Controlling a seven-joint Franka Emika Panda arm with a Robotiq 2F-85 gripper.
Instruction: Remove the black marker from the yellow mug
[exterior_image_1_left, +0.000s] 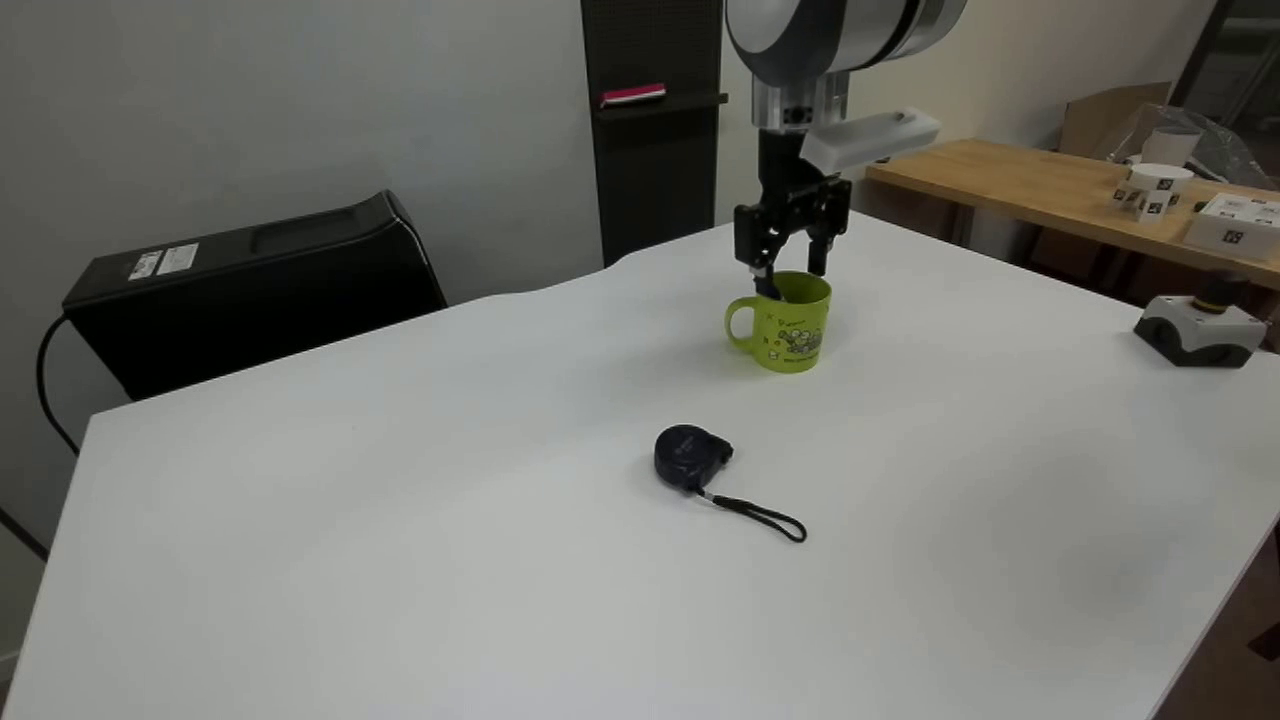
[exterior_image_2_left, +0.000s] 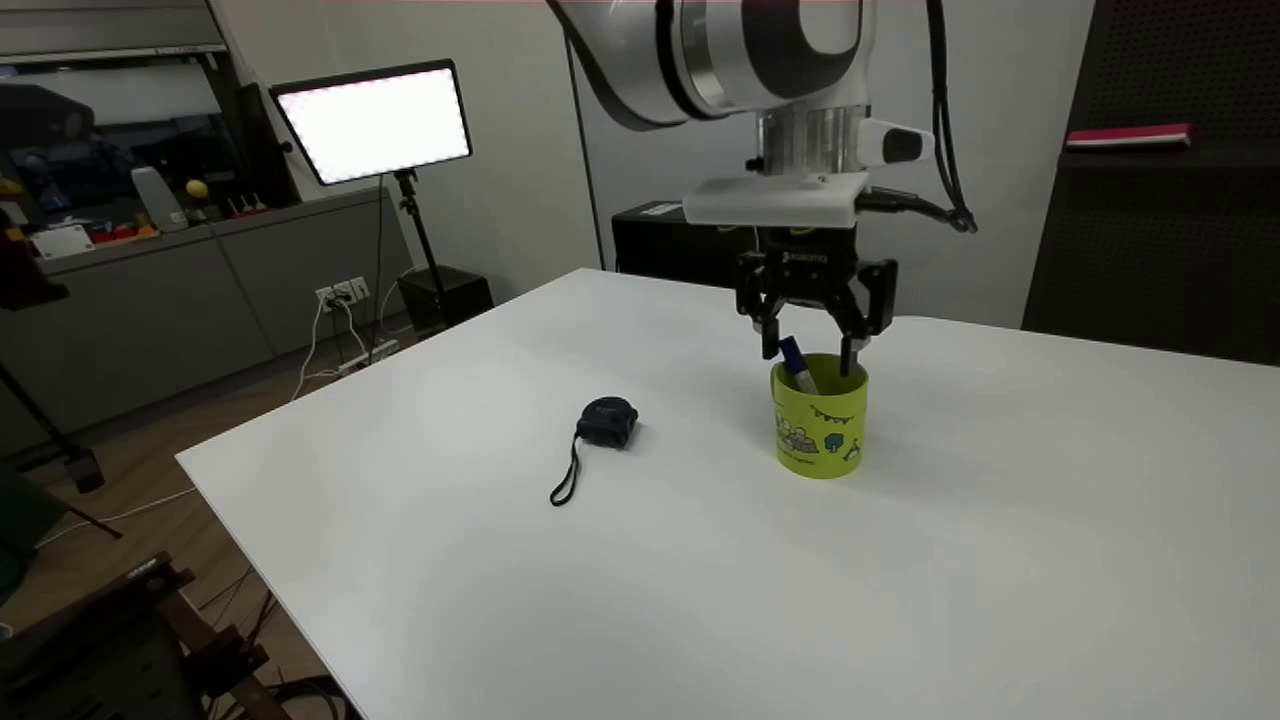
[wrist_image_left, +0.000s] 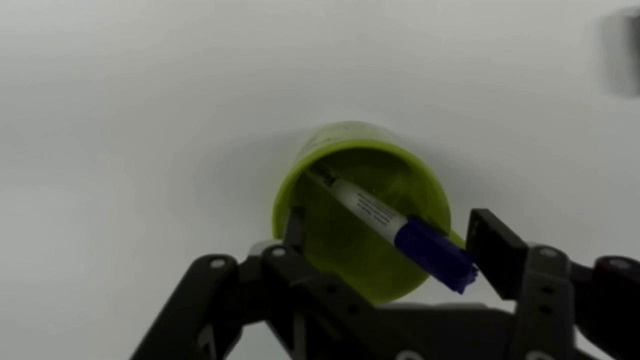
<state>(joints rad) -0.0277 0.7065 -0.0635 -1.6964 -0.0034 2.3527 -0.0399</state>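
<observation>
Here — marker (wrist_image_left: 387, 221) aslant between the fingers (wrist_image_left: 495, 256).

The marker (wrist_image_left: 386, 220) is seen slanted in the yellow mug (wrist_image_left: 346, 252), its indigo cap (wrist_image_left: 434, 254) between the gripper's (wrist_image_left: 389, 232) parted fingers (wrist_image_left: 494, 256), the desk's (wrist_image_left: 110, 130) nearest edge indiscernible.

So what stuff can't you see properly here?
Lower end of the blue-capped marker: in both exterior views, hidden by the yellow-green mug.
Dark thing, wrist view: blurred, cut by the right edge, can't be named.
Robot arm: in both exterior views, cut off by the top edge.
</observation>
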